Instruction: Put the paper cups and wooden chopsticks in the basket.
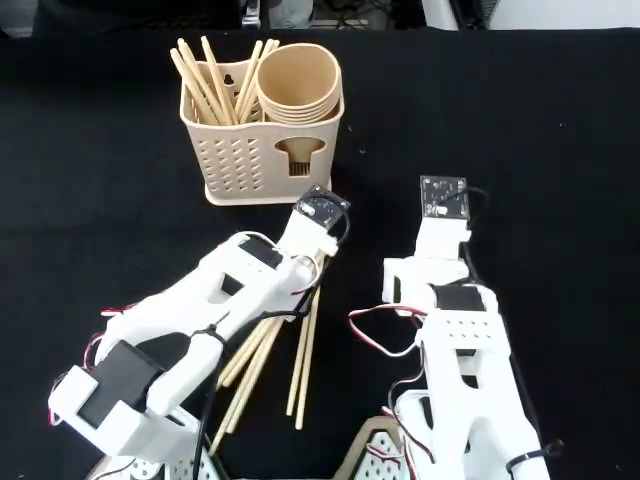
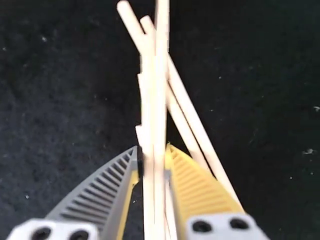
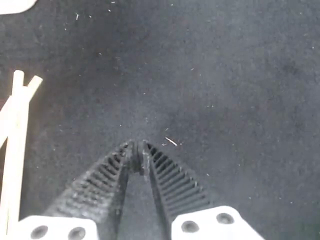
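Observation:
A beige slotted basket (image 1: 240, 160) stands at the back of the black table. Several wooden chopsticks (image 1: 215, 80) lean in its left compartment, and stacked paper cups (image 1: 298, 80) fill its right one. More chopsticks (image 1: 300, 350) lie loose on the cloth in front, partly under the left arm. My left gripper (image 2: 152, 154) is down among them, its grey and yellow fingers shut on a chopstick bundle (image 2: 156, 100). My right gripper (image 3: 136, 150) is shut on nothing, low over bare cloth. The ends of two chopsticks (image 3: 17, 115) lie off to its side.
The right arm (image 1: 455, 330) stands to the right of the loose chopsticks, its wrist camera (image 1: 443, 197) level with the basket's front. Black cloth covers the table to the left, the right and behind the basket.

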You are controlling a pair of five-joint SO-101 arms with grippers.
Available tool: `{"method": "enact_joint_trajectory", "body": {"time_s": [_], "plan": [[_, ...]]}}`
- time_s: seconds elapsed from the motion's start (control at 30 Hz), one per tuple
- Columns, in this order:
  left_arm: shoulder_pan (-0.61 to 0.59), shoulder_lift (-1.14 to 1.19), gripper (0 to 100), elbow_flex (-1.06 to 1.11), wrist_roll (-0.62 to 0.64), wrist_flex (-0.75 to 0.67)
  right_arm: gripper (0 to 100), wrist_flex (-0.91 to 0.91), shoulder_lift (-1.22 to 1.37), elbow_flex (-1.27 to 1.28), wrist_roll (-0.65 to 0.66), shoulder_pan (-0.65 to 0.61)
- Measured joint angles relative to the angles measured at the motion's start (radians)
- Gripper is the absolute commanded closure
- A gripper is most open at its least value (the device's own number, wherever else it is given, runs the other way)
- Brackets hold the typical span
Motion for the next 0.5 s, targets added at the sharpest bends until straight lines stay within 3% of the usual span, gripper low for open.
{"method": "enact_joint_trajectory", "body": {"time_s": [0.3,0.5], "plan": [[0.000,0.000,94,-0.014,-0.103,0.021,98.4,0.000,0.000,0.000,0.000,0.000],[-0.006,0.005,94,-0.130,-0.253,0.198,98.4,0.000,0.000,0.000,0.000,0.000]]}}
